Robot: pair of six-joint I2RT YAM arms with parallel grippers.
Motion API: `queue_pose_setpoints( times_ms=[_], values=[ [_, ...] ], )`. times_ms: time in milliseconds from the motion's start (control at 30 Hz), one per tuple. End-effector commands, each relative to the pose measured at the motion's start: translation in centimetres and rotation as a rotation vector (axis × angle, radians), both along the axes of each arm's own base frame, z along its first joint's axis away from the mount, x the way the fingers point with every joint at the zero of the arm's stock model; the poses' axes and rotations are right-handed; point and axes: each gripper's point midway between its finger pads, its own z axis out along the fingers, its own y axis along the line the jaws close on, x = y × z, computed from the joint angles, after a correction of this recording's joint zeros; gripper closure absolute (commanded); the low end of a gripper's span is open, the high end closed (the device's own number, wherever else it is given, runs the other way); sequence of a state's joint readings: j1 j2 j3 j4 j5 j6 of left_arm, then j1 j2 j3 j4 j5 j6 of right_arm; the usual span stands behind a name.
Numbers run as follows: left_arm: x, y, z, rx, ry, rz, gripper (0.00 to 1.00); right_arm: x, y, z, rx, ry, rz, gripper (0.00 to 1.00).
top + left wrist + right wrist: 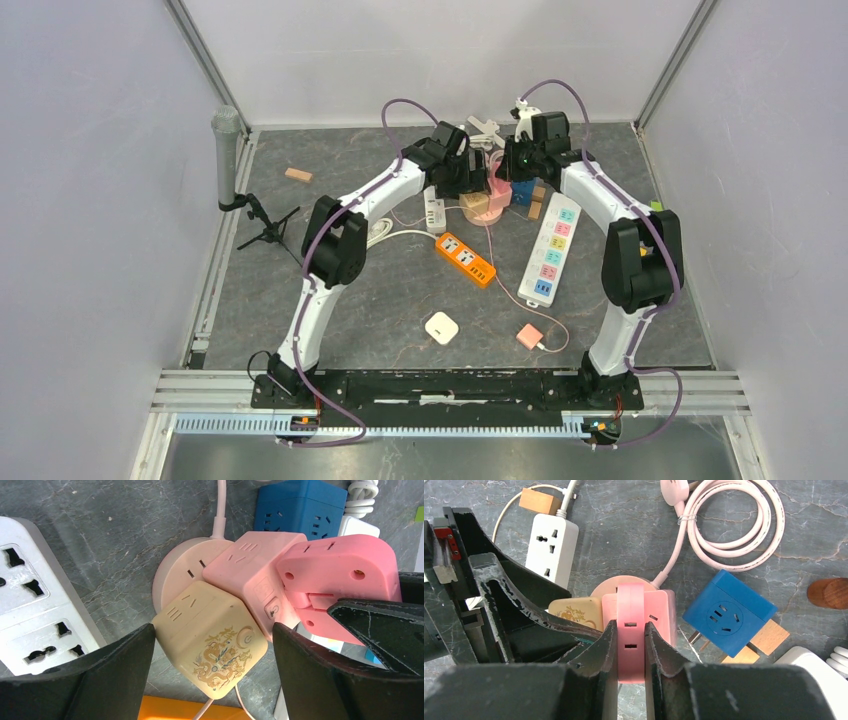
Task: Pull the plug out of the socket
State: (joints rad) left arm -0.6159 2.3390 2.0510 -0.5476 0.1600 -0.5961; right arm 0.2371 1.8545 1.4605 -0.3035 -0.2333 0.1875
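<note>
Bright, even overhead light, soft shadows; wrist views sharp, undistorted

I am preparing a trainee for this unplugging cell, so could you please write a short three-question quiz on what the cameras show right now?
1. Multiple choice: what do the right arm's jaws clamp? A) the blue cube B) the pink plug C) the orange strip
2. True or false: the cream cube with the gold dragon print lies between the left arm's jaws.
3. Fill in: in the top view, the long pastel power strip lies beside the ___ arm.

Key: 1 B; 2 true; 3 right.
</note>
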Motion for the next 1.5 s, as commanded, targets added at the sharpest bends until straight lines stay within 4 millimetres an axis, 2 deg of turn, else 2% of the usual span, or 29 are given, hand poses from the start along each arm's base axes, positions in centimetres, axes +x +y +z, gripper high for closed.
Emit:
queue_pose_setpoints(
  times_ms=[0, 267, 667, 867, 967, 1033, 1133, 1233, 1333, 1467],
  values=[
    [-1.3, 2.4, -4.7, 0.168, 0.081, 0.022, 0.10, 1.4, 1.0, 6.5, 0.104, -0.124, 0.009, 1.00],
    [-1.9, 2.7, -5.7, 0.191, 0.112, 0.025, 0.13, 2.1, 0.0, 8.1, 0.149, -0.155, -0.022, 1.00],
    [-2.4, 2.7, -6.3, 0.195, 0.143, 0.030, 0.14, 2.1, -0.3, 10.2, 0.202, -0.186, -0.020, 1.00],
    [-2.4, 2.7, -6.0, 0.190, 0.145, 0.028, 0.15, 1.7, -3.0, 14.3, 0.106, -0.335, -0.098, 1.00],
    [-1.6, 1.8, -4.2, 0.153, 0.106, 0.006, 0.14, 1.0, -4.2, 14.6, 0.055, -0.351, -0.136, 1.00],
    [-0.7, 0.9, -1.8, 0.110, 0.057, -0.018, 0.12, 0.4, -4.8, 14.3, 0.032, -0.349, -0.152, 1.00],
    [0.8, -0.5, 3.4, 0.029, -0.046, -0.054, 0.08, -0.9, -5.5, 13.3, 0.001, -0.342, -0.163, 1.00],
    [1.6, -1.2, 8.2, -0.035, -0.158, -0.071, 0.04, -2.6, -5.5, 11.4, -0.012, -0.318, -0.127, 1.00],
    [2.1, -0.1, 11.3, -0.028, -0.247, -0.055, 0.01, -4.8, -4.2, 8.9, 0.006, -0.269, -0.021, 1.00],
    [3.4, 4.8, 13.3, 0.122, -0.342, 0.102, 0.00, -7.7, -2.8, 5.1, 0.041, -0.163, 0.084, 1.00]
  ],
)
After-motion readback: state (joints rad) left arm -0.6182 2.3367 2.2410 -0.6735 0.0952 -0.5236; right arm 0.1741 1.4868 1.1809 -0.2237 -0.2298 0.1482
